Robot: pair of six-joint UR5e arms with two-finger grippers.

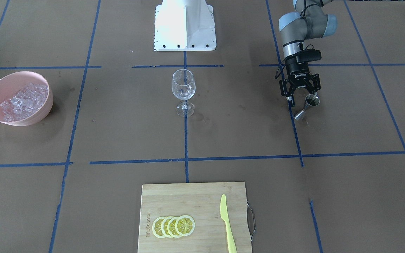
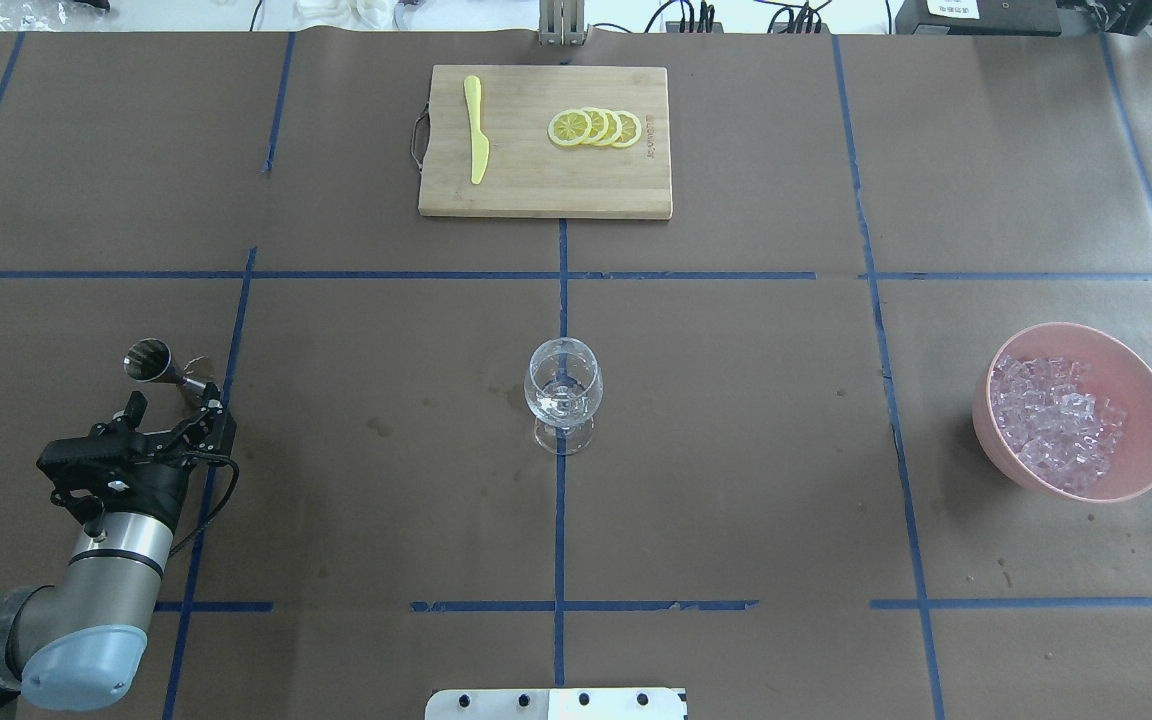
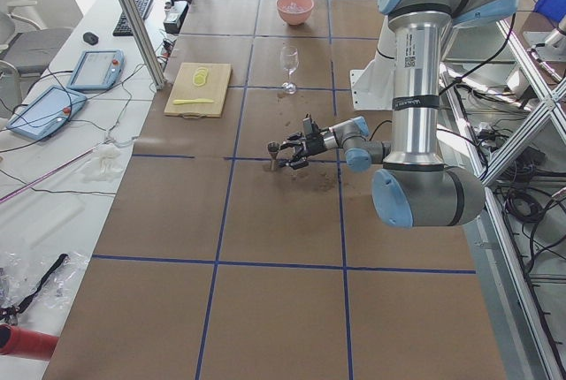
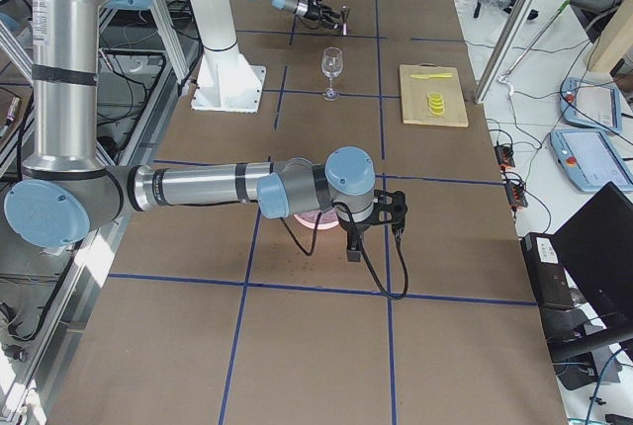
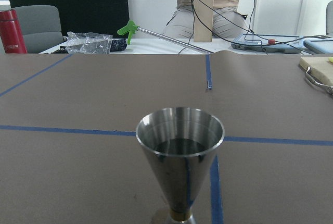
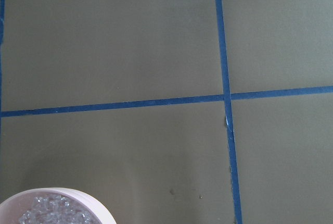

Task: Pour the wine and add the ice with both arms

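Observation:
A steel jigger (image 1: 307, 106) stands upright on the brown table, and the left wrist view shows dark liquid in its cup (image 5: 180, 146). My left gripper (image 1: 302, 98) is low just behind it, open, with the jigger in front of its fingers. The empty-looking wine glass (image 2: 563, 388) stands at the table's centre. Ice (image 2: 1056, 420) fills a pink bowl (image 2: 1141, 385) on my right side. My right gripper (image 4: 391, 212) hangs above that bowl and shows only in the exterior right view, open. Its wrist camera catches the bowl's rim (image 6: 57, 195).
A wooden cutting board (image 2: 546, 185) with lemon slices (image 2: 596, 127) and a yellow knife (image 2: 476, 140) lies at the far edge. The white robot base (image 1: 185, 26) is behind the glass. A seated person and cables show beyond the table in the left wrist view.

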